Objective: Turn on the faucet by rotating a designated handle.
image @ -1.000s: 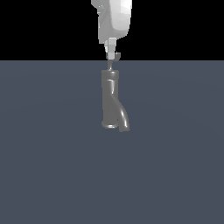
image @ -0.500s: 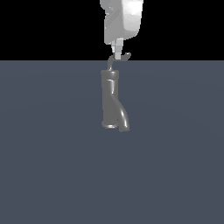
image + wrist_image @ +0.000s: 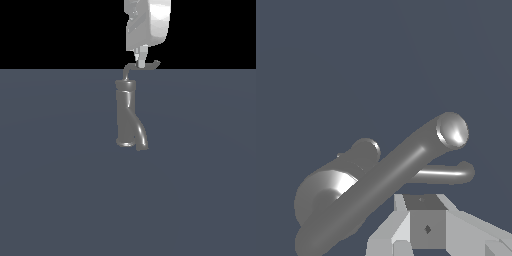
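The grey metallic faucet (image 3: 126, 114) stands upright on the floor, and its short curved spout (image 3: 141, 141) branches off above the middle and slopes down toward the base. On top sits the handle (image 3: 142, 66), a thin bent rod whose long arm points toward the exterior view's right and ends in a small hooked tip. My gripper (image 3: 141, 62) comes down from above with its fingers together, shut on nothing, the tip touching the handle's horizontal arm. The wrist view shows the faucet (image 3: 381, 180) from above. Beyond my gripper (image 3: 425, 210) lies the slim handle (image 3: 448, 174).
A flat dark blue-grey floor (image 3: 60, 190) spreads all around the faucet. The white arm (image 3: 149, 22) hangs straight above the faucet top.
My gripper has shifted toward the exterior view's right. The handle has swung with it, and its long arm now shows sideways with the hooked tip out to the right.
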`<state>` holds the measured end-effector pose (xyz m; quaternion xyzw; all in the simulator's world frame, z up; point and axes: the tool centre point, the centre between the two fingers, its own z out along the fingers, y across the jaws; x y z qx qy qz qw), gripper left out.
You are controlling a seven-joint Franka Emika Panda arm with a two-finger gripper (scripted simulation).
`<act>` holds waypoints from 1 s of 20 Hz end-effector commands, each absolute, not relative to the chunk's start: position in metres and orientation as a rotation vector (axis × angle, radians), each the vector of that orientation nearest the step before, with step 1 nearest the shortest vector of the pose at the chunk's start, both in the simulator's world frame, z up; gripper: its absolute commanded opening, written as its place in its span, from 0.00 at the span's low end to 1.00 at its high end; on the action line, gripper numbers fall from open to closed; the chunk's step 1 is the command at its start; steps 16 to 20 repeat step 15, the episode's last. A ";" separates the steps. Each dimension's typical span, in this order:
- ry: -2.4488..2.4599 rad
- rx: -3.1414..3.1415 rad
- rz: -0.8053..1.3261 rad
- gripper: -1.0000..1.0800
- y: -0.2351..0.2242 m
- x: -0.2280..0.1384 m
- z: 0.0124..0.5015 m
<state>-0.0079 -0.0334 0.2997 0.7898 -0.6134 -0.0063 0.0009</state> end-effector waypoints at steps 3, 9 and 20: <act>-1.967 2.451 -0.002 0.00 -0.061 0.006 0.300; -1.978 2.441 -0.001 0.00 -0.077 0.019 0.300; -1.987 2.434 0.000 0.00 -0.089 0.030 0.300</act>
